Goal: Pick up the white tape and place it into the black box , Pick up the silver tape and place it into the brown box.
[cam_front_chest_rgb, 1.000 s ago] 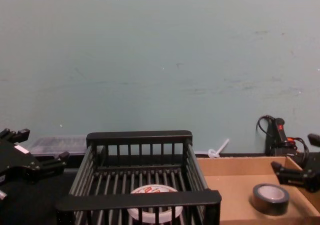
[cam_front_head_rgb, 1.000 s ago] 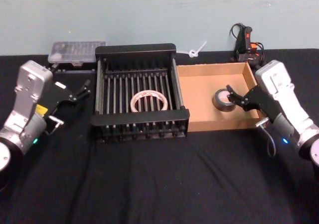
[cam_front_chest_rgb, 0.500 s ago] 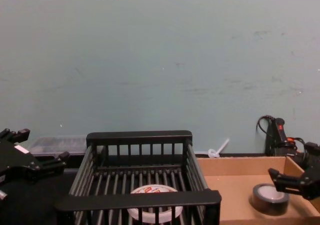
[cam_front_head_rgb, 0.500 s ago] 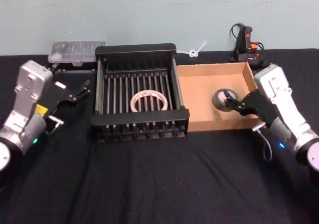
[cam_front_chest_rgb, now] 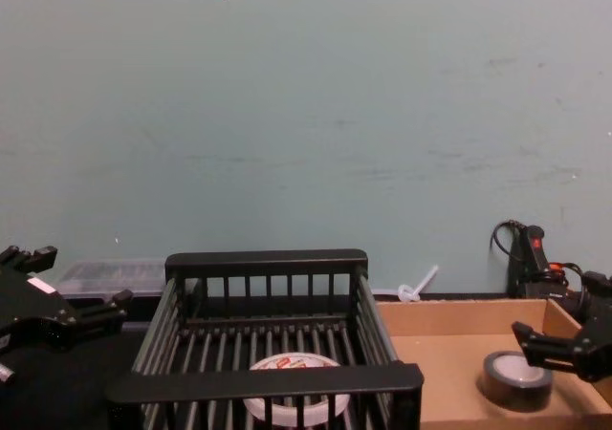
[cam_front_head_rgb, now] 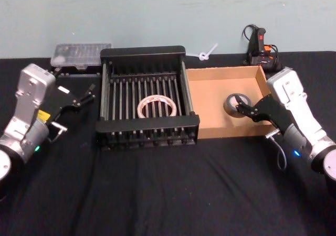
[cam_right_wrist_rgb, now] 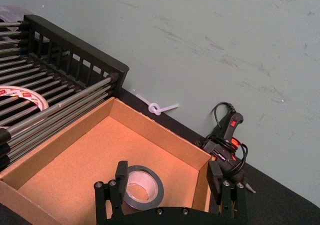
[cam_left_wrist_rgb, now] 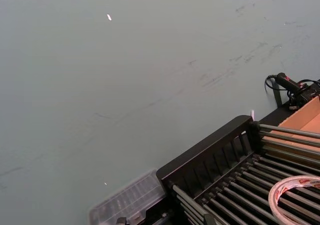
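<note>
A pale green wall [cam_front_head_rgb: 157, 10] stands behind a table with a black cloth [cam_front_head_rgb: 168, 194] on it.

The black box [cam_front_head_rgb: 148, 52] sits in the middle of the table. The white tape [cam_front_head_rgb: 156, 106] lies flat on its barred floor. So that part of the job looks done.

The brown box [cam_front_head_rgb: 220, 73] touches the right side of the black box. The silver tape [cam_front_head_rgb: 234, 104] lies flat on its floor, close to the right wall. It is inside the right box too, so I think the job is almost finished.

The right gripper [cam_right_wrist_rgb: 167, 185] is over the right side of the brown box. Its two fingers are spread wide apart and hold nothing. One finger is beside the tape, and the other is out by the box wall. The left gripper [cam_front_head_rgb: 84, 96] waits to the left of the black box. Its fingers are apart too, and it holds nothing.

The good thing to do now is to lift the right gripper straight up and pull it back. If it slides sideways, a finger may bump the tape or catch the low cardboard wall. There is a lot of bare cloth in front of both boxes to move over. Behind the brown box a black tool with a red switch [cam_front_head_rgb: 258, 47] and a white zip tie [cam_front_head_rgb: 206, 53] lie by the wall, so that way is tight. A clear plastic case [cam_front_head_rgb: 80, 55] lies behind the left arm.
</note>
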